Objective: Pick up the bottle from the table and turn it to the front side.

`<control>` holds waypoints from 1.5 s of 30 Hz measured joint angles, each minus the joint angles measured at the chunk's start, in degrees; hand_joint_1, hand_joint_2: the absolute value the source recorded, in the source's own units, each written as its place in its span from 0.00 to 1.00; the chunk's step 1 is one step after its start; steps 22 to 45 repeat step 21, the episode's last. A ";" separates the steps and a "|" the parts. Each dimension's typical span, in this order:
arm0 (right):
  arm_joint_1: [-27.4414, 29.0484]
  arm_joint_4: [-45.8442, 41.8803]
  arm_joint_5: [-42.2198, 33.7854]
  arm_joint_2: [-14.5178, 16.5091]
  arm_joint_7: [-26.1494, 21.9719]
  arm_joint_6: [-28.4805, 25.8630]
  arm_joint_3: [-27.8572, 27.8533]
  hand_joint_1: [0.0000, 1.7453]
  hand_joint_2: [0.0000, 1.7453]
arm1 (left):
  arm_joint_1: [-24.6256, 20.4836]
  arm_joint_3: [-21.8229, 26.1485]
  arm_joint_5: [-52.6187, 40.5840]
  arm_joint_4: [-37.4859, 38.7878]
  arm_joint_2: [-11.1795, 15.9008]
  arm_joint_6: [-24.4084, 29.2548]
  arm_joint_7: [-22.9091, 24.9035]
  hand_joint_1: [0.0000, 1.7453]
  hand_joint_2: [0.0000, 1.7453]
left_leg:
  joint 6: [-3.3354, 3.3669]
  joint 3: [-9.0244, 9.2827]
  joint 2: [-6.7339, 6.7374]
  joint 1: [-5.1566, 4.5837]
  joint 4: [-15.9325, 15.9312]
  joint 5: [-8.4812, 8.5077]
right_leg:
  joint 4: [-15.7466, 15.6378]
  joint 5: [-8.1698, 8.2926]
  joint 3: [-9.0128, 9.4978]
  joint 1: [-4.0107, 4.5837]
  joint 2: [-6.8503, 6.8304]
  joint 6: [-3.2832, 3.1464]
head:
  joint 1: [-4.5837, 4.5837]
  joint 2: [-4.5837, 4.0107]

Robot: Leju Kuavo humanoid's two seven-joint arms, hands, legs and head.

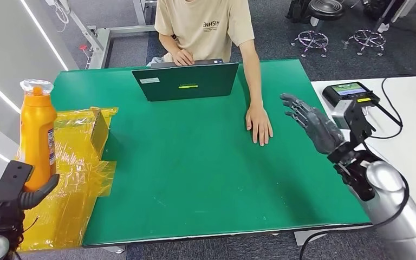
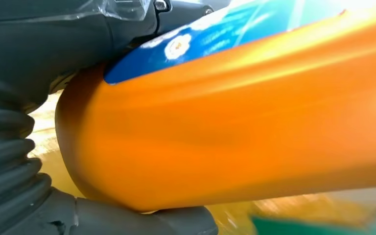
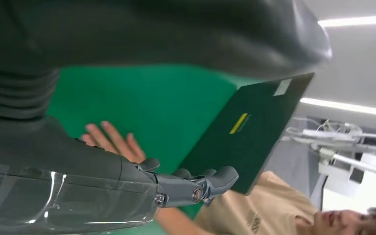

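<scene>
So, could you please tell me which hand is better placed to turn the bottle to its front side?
The left hand: it already grips the orange bottle, held upright over the yellow plastic. The right hand hangs open above the green table, far from the bottle.

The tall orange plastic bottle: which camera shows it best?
The head view: the tall orange plastic bottle stands whole and upright there, clear-wrapped cap included, gripped low by the left robot hand. The left wrist view gives a blurred close-up of its orange body and blue label. The right wrist view looks toward the laptop instead.
</scene>
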 joint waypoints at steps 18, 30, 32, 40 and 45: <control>13.21 -8.15 11.61 0.85 -8.05 -13.96 -5.22 0.00 0.00 | 3.84 2.41 3.54 0.48 2.23 0.39 -1.49 0.00 0.00 | 0.00 0.02 -0.06 -0.02 0.00 0.01 | -0.02 -0.02 -0.09 -0.06 -0.09 0.00 | 0.00 0.00; 15.12 -9.02 11.96 1.31 -7.99 -14.92 -5.55 0.00 0.00 | 3.15 0.81 3.49 0.58 1.28 1.90 -1.93 0.00 0.00 | 0.00 0.02 -0.05 -0.03 0.00 0.01 | -0.01 -0.01 -0.07 -0.06 -0.08 0.00 | 0.01 0.00; 15.12 -9.02 11.96 1.31 -7.99 -14.92 -5.55 0.00 0.00 | 3.15 0.81 3.49 0.58 1.28 1.90 -1.93 0.00 0.00 | 0.00 0.02 -0.05 -0.03 0.00 0.01 | -0.01 -0.01 -0.07 -0.06 -0.08 0.00 | 0.01 0.00; 15.12 -9.02 11.96 1.31 -7.99 -14.92 -5.55 0.00 0.00 | 3.15 0.81 3.49 0.58 1.28 1.90 -1.93 0.00 0.00 | 0.00 0.02 -0.05 -0.03 0.00 0.01 | -0.01 -0.01 -0.07 -0.06 -0.08 0.00 | 0.01 0.00; 15.12 -9.02 11.96 1.31 -7.99 -14.92 -5.55 0.00 0.00 | 3.15 0.81 3.49 0.58 1.28 1.90 -1.93 0.00 0.00 | 0.00 0.02 -0.05 -0.03 0.00 0.01 | -0.01 -0.01 -0.07 -0.06 -0.08 0.00 | 0.01 0.00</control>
